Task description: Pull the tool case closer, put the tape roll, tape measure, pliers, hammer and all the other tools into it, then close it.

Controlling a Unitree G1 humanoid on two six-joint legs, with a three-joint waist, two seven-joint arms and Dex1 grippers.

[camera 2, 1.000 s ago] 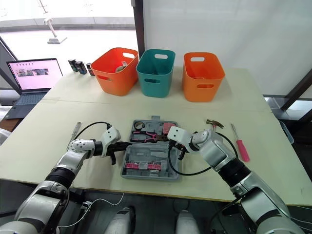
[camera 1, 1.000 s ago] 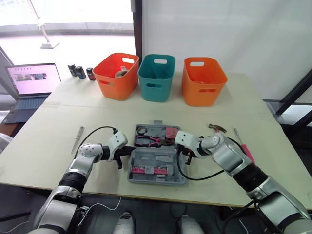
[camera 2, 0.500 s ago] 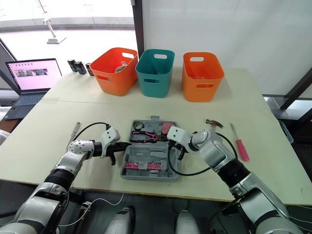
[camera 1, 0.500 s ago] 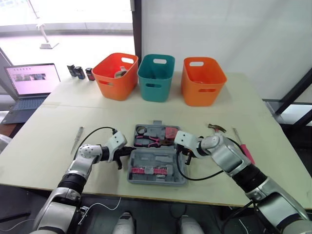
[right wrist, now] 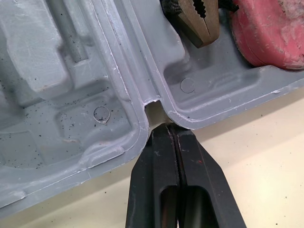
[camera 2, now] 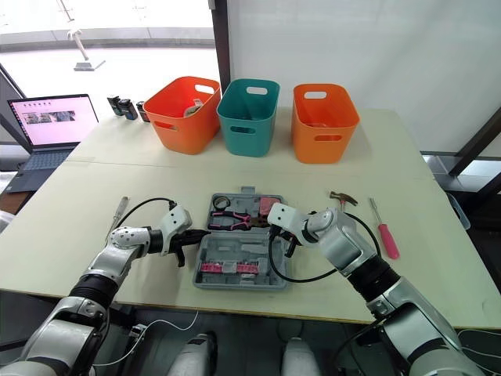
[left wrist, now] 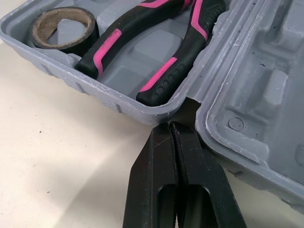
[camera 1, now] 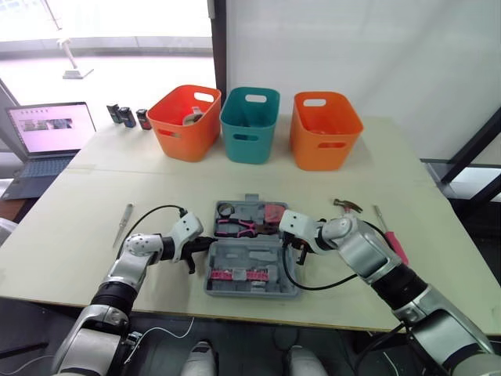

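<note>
The unfolded tool case (camera 1: 252, 254) lies on the surface (camera 1: 70, 243) between my end effectors. My left end effector (left wrist: 172, 129), fingers pressed together, sits at its left hinge notch; my right end effector (right wrist: 170, 129), likewise together, sits at the right notch.

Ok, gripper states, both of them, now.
Left gripper: jaws shut, empty, tips against the tool case at its hinge gap.
Right gripper: jaws shut, empty, tips at the case's other hinge gap.
</note>
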